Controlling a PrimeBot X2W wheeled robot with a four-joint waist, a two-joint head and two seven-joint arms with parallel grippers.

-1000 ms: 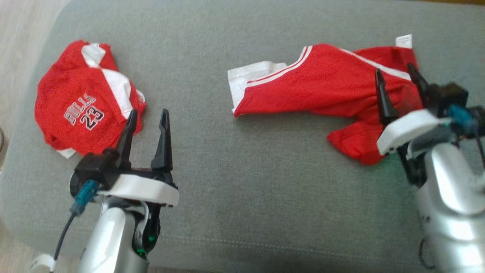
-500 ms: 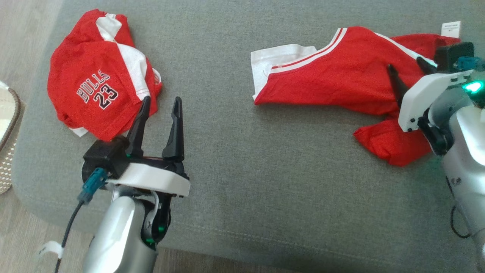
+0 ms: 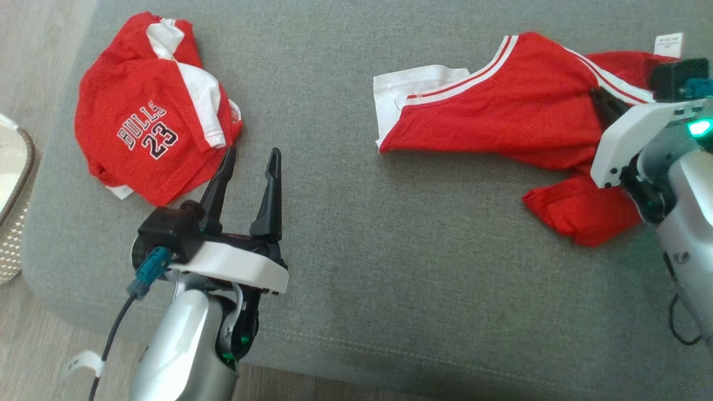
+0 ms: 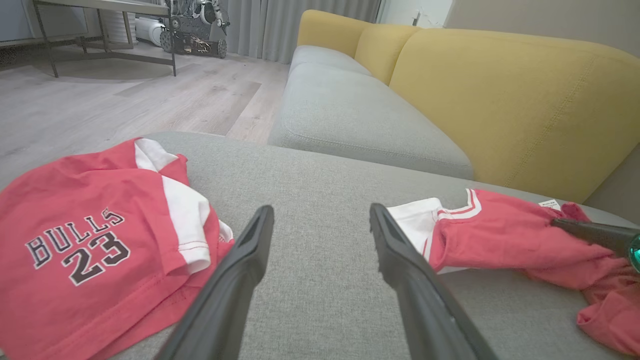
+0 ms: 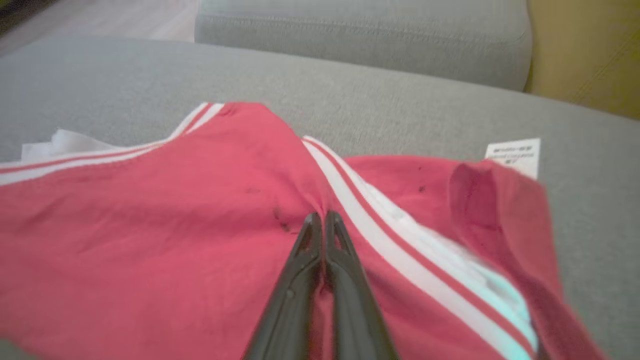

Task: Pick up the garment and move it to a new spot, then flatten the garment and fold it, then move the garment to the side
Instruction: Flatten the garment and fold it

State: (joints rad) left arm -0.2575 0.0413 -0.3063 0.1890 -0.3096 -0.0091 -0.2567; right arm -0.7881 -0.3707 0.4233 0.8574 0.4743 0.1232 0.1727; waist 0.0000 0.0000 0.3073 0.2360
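Observation:
The garment (image 3: 501, 111), red with white stripes and a white panel, lies crumpled at the right of the grey cushion (image 3: 390, 250). My right gripper (image 3: 604, 103) is shut on it, pinching a fold of red fabric beside the stripes. In the right wrist view the gripper (image 5: 320, 217) has both fingers pressed together into the cloth (image 5: 175, 210). My left gripper (image 3: 250, 153) stands open over bare cushion, just right of a red "BULLS 23" jersey (image 3: 145, 128). The left wrist view shows the left gripper (image 4: 320, 210) between that jersey (image 4: 75, 250) and the garment (image 4: 500, 240).
A woven basket (image 3: 11, 211) stands on the wooden floor at the left edge. Behind the cushion is a sofa with a grey seat (image 4: 350, 115) and a yellow back (image 4: 500, 100). A white care label (image 3: 668, 44) sticks out at the garment's far end.
My right gripper has closed its fingers on the garment's red fabric. The head camera has shifted, so the whole picture sits differently. The left gripper stays open.

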